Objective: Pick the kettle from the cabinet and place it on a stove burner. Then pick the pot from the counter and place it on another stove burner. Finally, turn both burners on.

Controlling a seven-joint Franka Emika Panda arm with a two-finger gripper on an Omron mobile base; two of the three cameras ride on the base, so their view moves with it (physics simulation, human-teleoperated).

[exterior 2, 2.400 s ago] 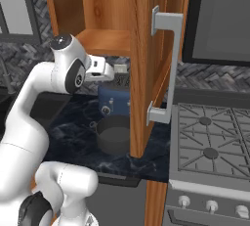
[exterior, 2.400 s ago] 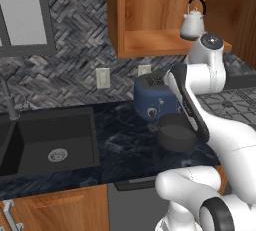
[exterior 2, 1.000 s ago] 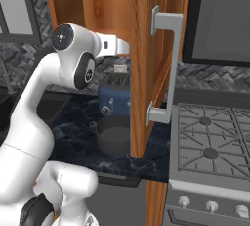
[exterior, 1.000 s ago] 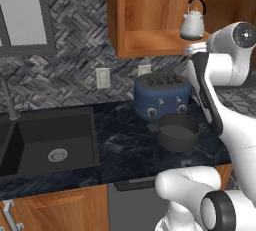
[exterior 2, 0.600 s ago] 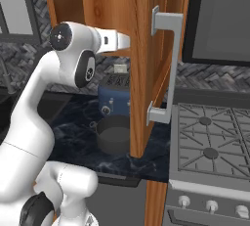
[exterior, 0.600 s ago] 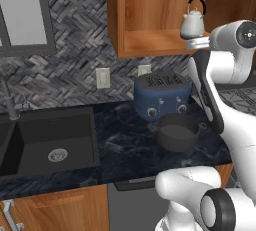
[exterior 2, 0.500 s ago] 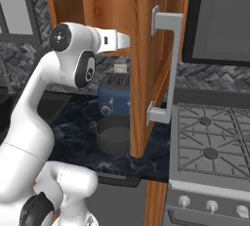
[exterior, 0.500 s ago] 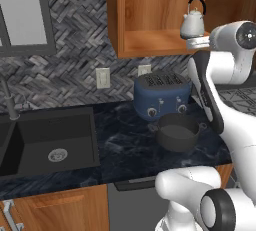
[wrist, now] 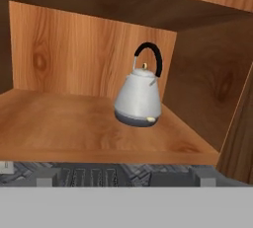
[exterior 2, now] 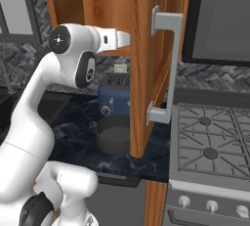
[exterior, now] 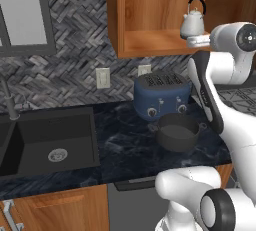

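Hand view, kettle [wrist: 139, 102]: upright on the shelf of the cabinet [wrist: 74, 123], near its right wall, untouched, black handle arched over the lid.
Gripper [exterior: 198, 39]: jaws spread wide and holding nothing, at the shelf's front edge, short of the kettle (fingertips themselves hard to make out).
Step in hand: the first one, reaching into the open cabinet for the kettle.
Next move: likely push forward along the shelf until the fingers bracket the kettle's handle or body, then close.
Pot [exterior: 177, 131]: on the counter [exterior: 125, 150], just in front of the blue toaster [exterior: 162, 95].
Stove burners [exterior 2: 209, 137]: bare, nothing placed yet.
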